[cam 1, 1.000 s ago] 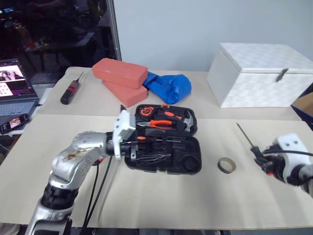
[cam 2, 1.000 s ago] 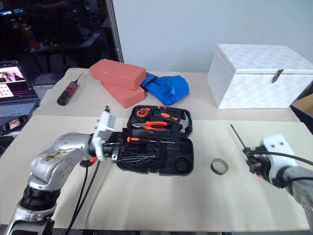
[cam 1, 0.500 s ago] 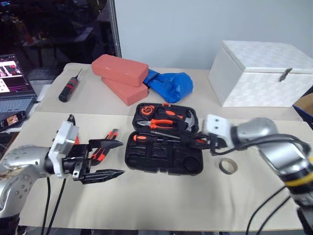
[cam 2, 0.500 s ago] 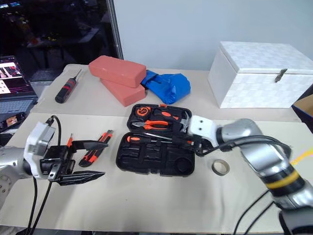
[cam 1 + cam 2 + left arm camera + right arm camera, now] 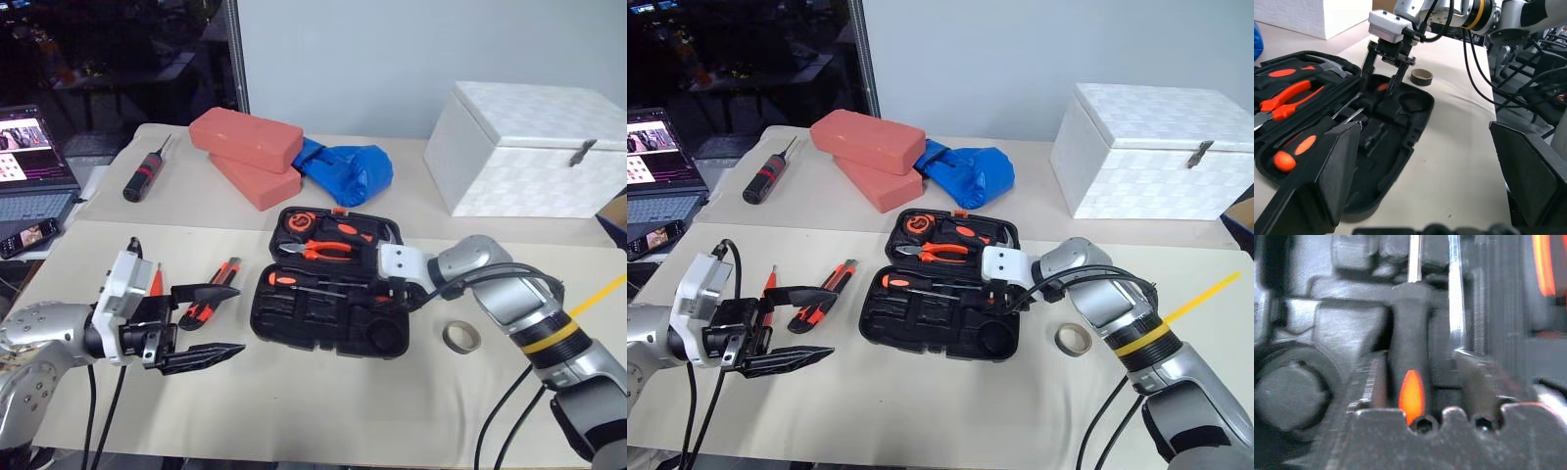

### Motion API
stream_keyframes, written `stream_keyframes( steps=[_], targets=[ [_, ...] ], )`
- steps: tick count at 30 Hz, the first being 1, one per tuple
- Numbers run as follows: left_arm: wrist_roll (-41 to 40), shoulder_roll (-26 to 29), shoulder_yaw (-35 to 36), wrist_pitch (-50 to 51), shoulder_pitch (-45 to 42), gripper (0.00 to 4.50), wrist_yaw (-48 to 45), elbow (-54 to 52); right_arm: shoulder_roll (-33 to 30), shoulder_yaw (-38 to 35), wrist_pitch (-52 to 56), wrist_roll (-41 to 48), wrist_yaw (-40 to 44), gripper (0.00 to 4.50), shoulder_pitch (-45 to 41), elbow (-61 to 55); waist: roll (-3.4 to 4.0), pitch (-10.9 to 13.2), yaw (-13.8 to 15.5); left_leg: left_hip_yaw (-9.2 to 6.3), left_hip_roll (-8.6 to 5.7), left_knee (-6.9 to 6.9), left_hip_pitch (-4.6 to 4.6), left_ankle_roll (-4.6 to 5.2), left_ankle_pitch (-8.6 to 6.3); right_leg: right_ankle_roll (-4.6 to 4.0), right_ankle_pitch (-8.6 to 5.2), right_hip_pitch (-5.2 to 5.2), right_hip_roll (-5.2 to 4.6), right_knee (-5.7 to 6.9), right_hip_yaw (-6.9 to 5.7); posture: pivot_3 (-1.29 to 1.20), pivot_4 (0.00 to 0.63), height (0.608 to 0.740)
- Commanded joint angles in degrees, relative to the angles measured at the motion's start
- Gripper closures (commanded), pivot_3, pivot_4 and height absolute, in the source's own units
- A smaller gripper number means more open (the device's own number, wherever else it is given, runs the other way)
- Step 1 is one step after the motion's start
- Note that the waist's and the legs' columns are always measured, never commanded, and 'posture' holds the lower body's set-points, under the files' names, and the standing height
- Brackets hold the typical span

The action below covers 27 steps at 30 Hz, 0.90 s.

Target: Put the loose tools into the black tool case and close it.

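Note:
The black tool case [image 5: 323, 328] lies open mid-table, with pliers and a hammer in its far half. My right gripper [image 5: 397, 294] reaches into the near half, its fingers [image 5: 1370, 61] apart on either side of a black-handled screwdriver with an orange spot [image 5: 1410, 357] lying in a recess. To the left of the case, my left gripper [image 5: 241, 317] hangs wide open and holds nothing. Beside it on the table lie an orange-and-black utility knife [image 5: 227, 274] and a slim screwdriver [image 5: 155, 284]. A grey tape roll [image 5: 460, 347] sits right of the case.
Two red bricks [image 5: 245, 142] and a blue cloth [image 5: 348, 171] lie behind the case. A white box [image 5: 529, 147] stands at the back right. A thicker black screwdriver with a red band [image 5: 142, 181] lies at the back left, near a laptop [image 5: 34, 186].
My right arm swung in from the table's right side with the screwdriver to the case, and its fingers have now parted. My left arm drew back left from the case, then held still.

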Motion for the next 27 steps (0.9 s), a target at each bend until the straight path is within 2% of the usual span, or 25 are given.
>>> stream_keyframes(
  steps=[1, 2, 5, 6, 7, 8, 11, 13, 16, 18, 22, 25, 27],
  targets=[
    [-0.49, 0.69, 0.43, -0.72, -0.53, 0.0, 0.69, -0.83, 0.27, -7.64, 4.05, 8.49, 2.86, 1.63, 0.56, -5.05, 0.01, 0.0, -0.06, 0.0, 0.02, 0.0, 0.02, 0.0, 0.0, -0.05, -0.03, -0.03, 0.02, 0.1, 0.0, 0.0, 0.15, 0.74],
    [-0.36, 0.61, 0.21, -0.83, -0.66, 0.0, 0.8, -0.72, 0.68, -9.49, 4.71, 10.22, 2.71, 1.63, 0.78, -5.13, 0.0, 0.0, -0.13, 0.0, 0.03, 0.0, 0.04, 0.0, 0.0, -0.08, -0.05, -0.05, 0.04, 0.15, 0.0, 0.0, 0.15, 0.74],
    [-0.03, -0.08, -0.72, -1.09, -1.52, 0.0, 1.86, -0.28, 3.76, -17.71, 8.72, 18.96, 0.58, 2.34, 2.54, -5.99, 0.0, 0.0, -0.17, -0.01, 0.11, 0.0, 0.15, -0.02, 0.02, -0.08, -0.07, 0.0, 0.12, 0.23, 0.0, 0.0, 0.15, 0.74],
    [0.01, -0.25, -0.9, -1.14, -1.72, 0.0, 2.23, -0.18, 4.74, -19.35, 9.38, 20.14, -0.93, 2.75, 3.43, -6.59, 0.0, 0.0, -0.14, -0.02, 0.11, 0.0, 0.2, -0.06, 0.04, 0.01, -0.12, 0.03, 0.13, 0.26, 0.01, 0.0, 0.15, 0.74],
    [-0.03, -0.34, -1.09, -1.11, -1.92, 0.0, 2.56, -0.15, 5.58, -20.27, 9.06, 20.16, -2.66, 2.88, 4.49, -7.13, 0.0, 0.0, -0.11, -0.02, 0.12, 0.0, 0.24, -0.06, 0.04, 0.08, -0.17, 0.08, 0.14, 0.26, 0.01, 0.0, 0.15, 0.74],
    [-0.03, -0.39, -1.25, -1.1, -2.05, 0.0, 2.78, -0.09, 6.36, -20.71, 8.52, 19.74, -4.41, 3.36, 5.74, -7.79, -0.01, 0.0, -0.1, -0.02, 0.12, 0.0, 0.31, -0.06, 0.04, 0.13, -0.2, 0.14, 0.14, 0.27, 0.01, 0.0, 0.15, 0.74],
    [0.52, -0.89, -1.47, -1.54, -1.67, 0.0, 3.47, 0.37, 11.07, -20.32, 4.23, 15.3, -13.88, 4.37, 11.37, -9.11, -0.07, -0.05, -0.1, -0.01, 0.12, 0.0, 0.39, -0.08, 0.06, 0.26, -0.28, 0.19, 0.14, 0.29, 0.02, 0.0, 0.15, 0.74],
    [0.88, -1.27, -1.35, -1.73, -1.34, 0.0, 4.07, 0.78, 12.25, -17.5, 0.78, 10.96, -17.17, 4.46, 14.68, -8.97, -0.06, -0.04, -0.11, 0.0, 0.1, 0.0, 0.35, -0.11, 0.07, 0.26, -0.28, 0.14, 0.13, 0.3, 0.05, 0.0, 0.15, 0.74],
    [2.71, -1.95, -0.97, -3.18, 0.16, 0.0, 4.25, 2.27, 10.49, -6.6, -7.12, 0.69, -16.68, 4.46, 19.11, -4.49, -0.05, -0.05, -0.15, 0.04, 0.1, 0.0, 0.37, -0.13, 0.08, 0.26, -0.28, 0.14, 0.12, 0.32, 0.06, 0.0, 0.15, 0.74],
    [3.99, -2.3, -0.72, -4.63, 1.03, 0.0, 4.12, 3.63, 9.48, -3.08, -12.22, -3.44, -15.98, 4.46, 19.19, -0.86, 0.02, -0.14, -0.63, 0.14, 0.09, 0.0, 0.48, -0.13, 0.08, 0.26, -0.29, 0.15, 0.09, 0.32, 0.11, 0.0, 0.15, 0.74],
    [5.91, -4.01, 1.81, -6.98, 3.22, 0.0, 6.35, 6.0, 9.79, -5.91, -19.34, -3.97, -17.49, 4.46, 16.71, 1.24, -0.15, -0.25, -1.32, 0.13, 0.17, 0.0, 1.03, -0.13, 0.08, -0.1, -0.51, 0.77, 0.12, 0.27, 0.05, 0.0, 0.15, 0.74],
    [10.57, -6.62, 2.86, -10.18, 4.3, 0.0, 12.15, 7.61, 12.74, -11.65, -18.9, 2.32, -19.17, 4.46, 16.47, -2.65, -0.18, -0.22, -1.32, 0.11, 0.14, 0.0, 1.28, -0.14, 0.07, -0.2, -0.57, 0.98, 0.07, 0.26, 0.06, 0.0, 0.15, 0.74],
    [12.74, -11.46, 4.94, -8.03, 3.47, 0.0, 24.81, 6.67, 12.7, -17.21, -14.26, 11.24, -17.32, 4.46, 16.96, -9.96, -0.18, -0.17, -1.23, 0.1, 0.15, 0.0, 1.25, -0.14, 0.08, -0.23, -0.54, 0.94, 0.08, 0.31, 0.06, 0.0, 0.15, 0.74]
  ],
)
